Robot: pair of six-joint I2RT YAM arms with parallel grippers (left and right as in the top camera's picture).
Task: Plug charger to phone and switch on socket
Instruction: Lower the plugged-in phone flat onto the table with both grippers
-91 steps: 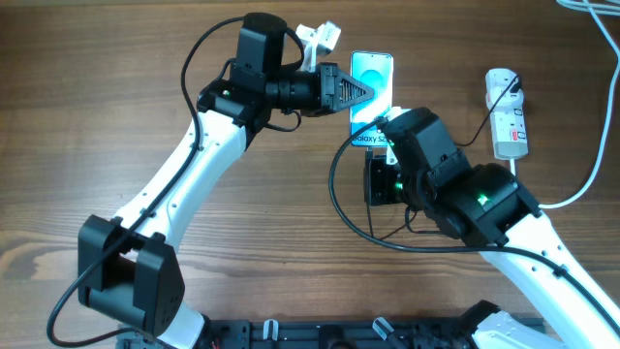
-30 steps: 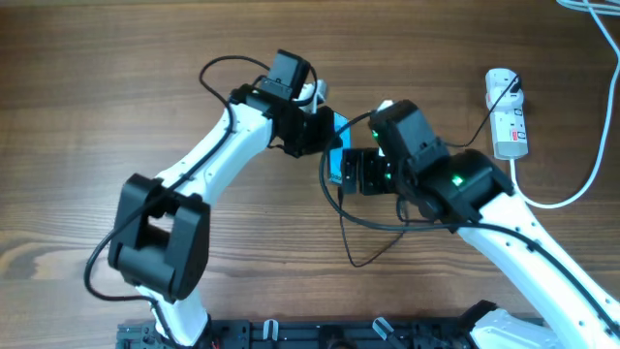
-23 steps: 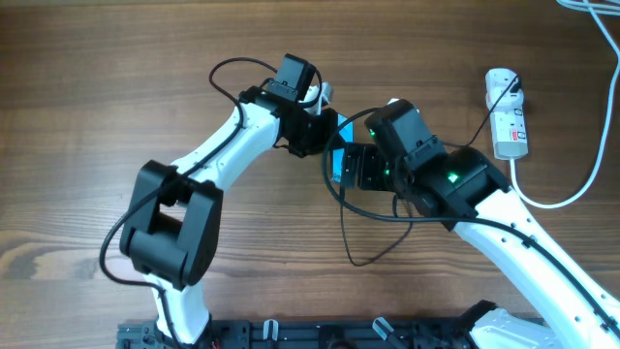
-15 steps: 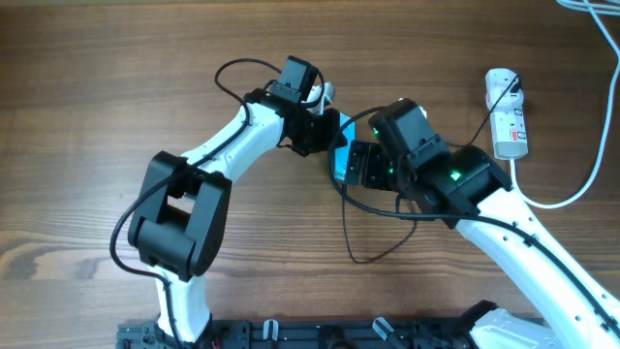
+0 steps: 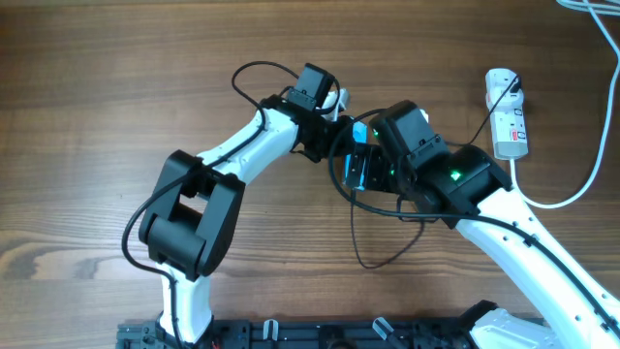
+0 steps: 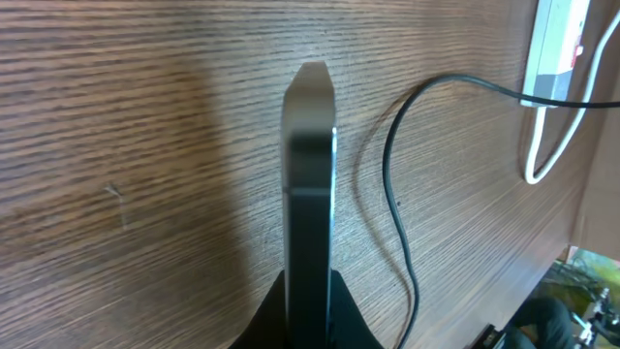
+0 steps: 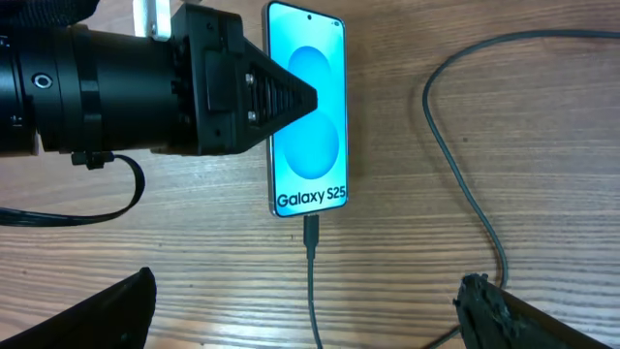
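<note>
charger (image 7: 311, 233) at phone (image 7: 308, 111) bottom edge, socket (image 5: 509, 114) rightward

Surface (image 7: 542, 145) is brown wood with a fine streaky grain, matt, barely any shine. Phone (image 7: 308, 116) has a slick glossy glass screen, and its edge looks like dull silvery metal in the left wrist view. Charger (image 7: 310, 233) cable is thin matt black rubbery-looking stuff. Socket (image 5: 508, 121) is just plain smooth white plastic, hard-looking shell.

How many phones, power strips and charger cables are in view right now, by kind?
slim cyan-screen smartphone: 1
white elongated power strip: 1
thin black charger cable: 1
Total: 3
</note>
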